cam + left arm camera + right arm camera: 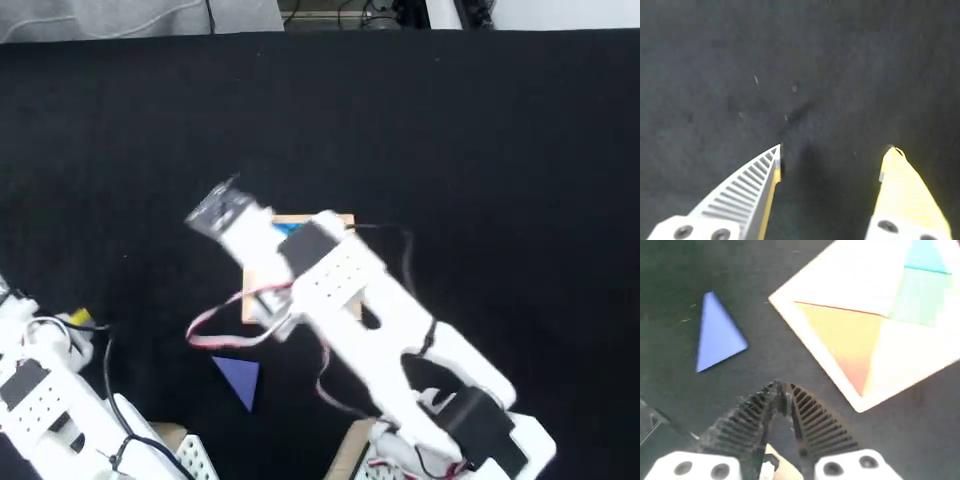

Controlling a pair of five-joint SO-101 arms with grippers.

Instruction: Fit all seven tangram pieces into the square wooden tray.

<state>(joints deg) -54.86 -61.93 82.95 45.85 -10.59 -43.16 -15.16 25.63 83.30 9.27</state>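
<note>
Blue tri (717, 332) lies outside tray (817, 347).

The right arm (385, 320) stretches from its base at the near right edge of the counter (500, 150) diagonally toward the middle, with the wrist leading to the far left. The right gripper (783, 388) hangs above the counter, its two black ribbed fingers (747, 415) pressed together at the tips with nothing between them. The left arm (45, 400) sits folded low at the near left corner. The left gripper (835, 150) points down at the counter, its grey ribbed finger (747, 185) and yellow finger (902, 185) spread well apart, holding nothing.
</note>
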